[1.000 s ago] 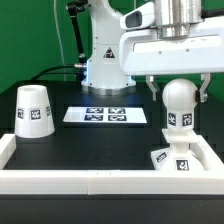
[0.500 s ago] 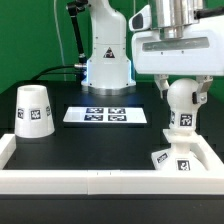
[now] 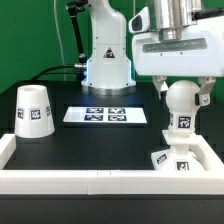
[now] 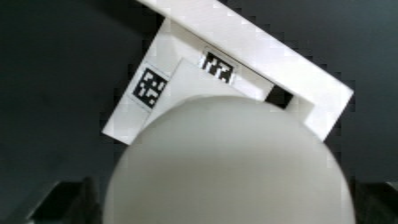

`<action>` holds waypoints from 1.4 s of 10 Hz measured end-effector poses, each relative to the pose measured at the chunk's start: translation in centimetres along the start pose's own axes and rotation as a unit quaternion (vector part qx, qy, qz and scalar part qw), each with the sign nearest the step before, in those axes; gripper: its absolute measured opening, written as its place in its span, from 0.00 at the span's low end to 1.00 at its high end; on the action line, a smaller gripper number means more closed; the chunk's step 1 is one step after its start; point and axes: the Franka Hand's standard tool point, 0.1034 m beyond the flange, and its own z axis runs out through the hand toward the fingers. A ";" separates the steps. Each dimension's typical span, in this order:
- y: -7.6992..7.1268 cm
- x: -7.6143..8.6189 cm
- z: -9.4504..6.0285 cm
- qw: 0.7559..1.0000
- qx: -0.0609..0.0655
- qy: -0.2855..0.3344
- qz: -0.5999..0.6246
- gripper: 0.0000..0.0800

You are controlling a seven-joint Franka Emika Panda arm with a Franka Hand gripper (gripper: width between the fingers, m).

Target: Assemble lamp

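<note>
In the exterior view the claw (image 3: 183,96) has turned since a second ago, when it hung at the same height with its fingers spread a little less wide. Its fingers now flank the bulb (image 3: 180,106) closely on both sides. The bulb stands upright on the lamp base (image 3: 170,157), which lies on the surface (image 3: 90,145) to the exterior view's right of the marker board (image 3: 105,115). The shade (image 3: 33,110) waits untouched, well to that board's other side. This looks like a fresh hold for seating the bulb. In the wrist view the bulb (image 4: 222,160) fills most of the picture, with the tagged base (image 4: 249,75) beyond it. Dark fingertips (image 4: 59,198) show beside the ball, but I cannot tell whether they pinch it or stand just clear.
</note>
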 end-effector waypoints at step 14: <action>0.1 0.2 0.3 0.778 -0.014 0.028 -0.628 0.87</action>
